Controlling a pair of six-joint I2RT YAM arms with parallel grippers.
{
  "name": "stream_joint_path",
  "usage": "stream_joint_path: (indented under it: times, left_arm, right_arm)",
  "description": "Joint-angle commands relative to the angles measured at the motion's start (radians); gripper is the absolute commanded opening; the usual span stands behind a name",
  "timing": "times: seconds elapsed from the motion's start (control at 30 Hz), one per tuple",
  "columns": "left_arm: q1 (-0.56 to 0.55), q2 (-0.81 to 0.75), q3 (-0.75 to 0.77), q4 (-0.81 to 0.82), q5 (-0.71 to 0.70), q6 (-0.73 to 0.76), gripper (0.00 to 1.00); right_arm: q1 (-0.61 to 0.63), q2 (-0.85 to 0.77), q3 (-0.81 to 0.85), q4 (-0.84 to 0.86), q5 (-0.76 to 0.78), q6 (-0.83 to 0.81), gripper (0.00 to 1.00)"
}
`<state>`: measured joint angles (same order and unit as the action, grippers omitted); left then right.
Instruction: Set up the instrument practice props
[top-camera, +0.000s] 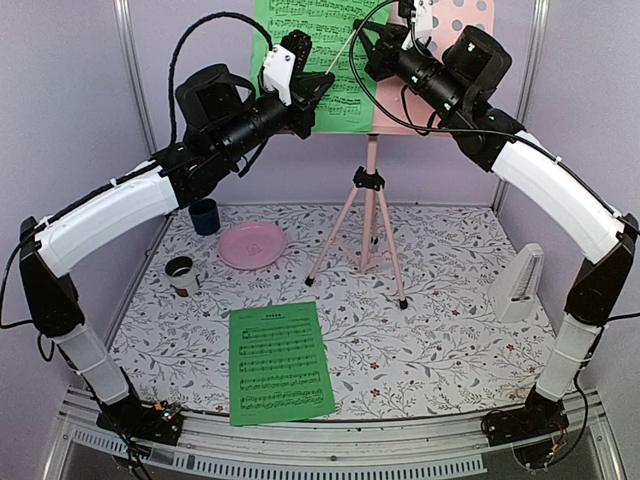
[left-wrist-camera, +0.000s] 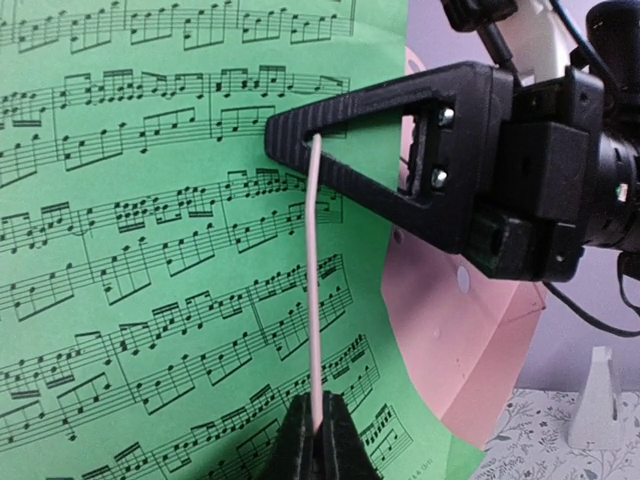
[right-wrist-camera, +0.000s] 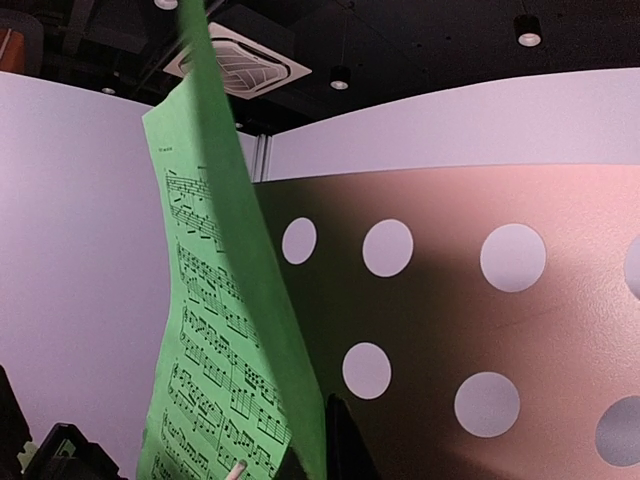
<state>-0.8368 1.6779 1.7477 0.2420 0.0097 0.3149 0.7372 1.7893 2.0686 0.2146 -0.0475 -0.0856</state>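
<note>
The pink tripod music stand (top-camera: 368, 215) stands at the back middle, its perforated desk (right-wrist-camera: 440, 320) up top. One green sheet-music page (top-camera: 345, 95) stands against the desk's left half. My right gripper (top-camera: 368, 50) is shut on that page's right edge (right-wrist-camera: 215, 340), one finger (left-wrist-camera: 400, 150) in front of the paper. My left gripper (left-wrist-camera: 318, 440) is shut on a thin pink rod (left-wrist-camera: 315, 280) that runs up across the page to the right finger's tip. A second green page (top-camera: 278, 362) lies flat at the front. The white pyramid metronome (top-camera: 520, 283) stands at the right.
A pink plate (top-camera: 252, 245), a dark blue cup (top-camera: 204, 215) and a small white cup (top-camera: 181, 272) sit at the left back of the flowered table. The stand's legs spread over the table's middle. Booth walls close in the back and sides.
</note>
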Motion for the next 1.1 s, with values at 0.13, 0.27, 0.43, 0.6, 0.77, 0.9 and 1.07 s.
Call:
stream_joint_path:
  times: [0.13,0.27,0.43,0.6,0.77,0.9,1.07]
  left_arm:
    - [-0.015,-0.018,0.029,0.067,-0.019,0.031,0.34]
    - [-0.032,-0.043,0.008,0.069,-0.046,0.044,0.51]
    - [-0.054,-0.089,-0.045,0.074,-0.069,0.042,0.63]
    - [-0.065,-0.151,-0.098,0.027,-0.121,-0.011,0.65]
    - [-0.041,-0.257,-0.169,-0.028,-0.198,-0.107,0.63]
    - [0.051,-0.303,-0.138,-0.182,-0.152,-0.215,0.64]
    - [0.232,-0.294,-0.059,-0.346,0.034,-0.379,0.62]
  right_arm:
    - [-0.006,0.020,0.056,-0.015,0.009,-0.046,0.00]
    - [-0.006,0.031,0.074,-0.017,0.017,-0.059,0.00]
    - [-0.007,0.040,0.092,-0.016,0.029,-0.079,0.01]
    - [-0.006,0.034,0.093,-0.022,0.044,-0.090,0.22]
    - [-0.008,0.014,0.085,-0.024,0.050,-0.096,0.38]
    - [-0.008,-0.010,0.069,-0.024,0.070,-0.111,0.45]
    - [-0.012,-0.045,0.012,-0.021,0.094,-0.109,0.62]
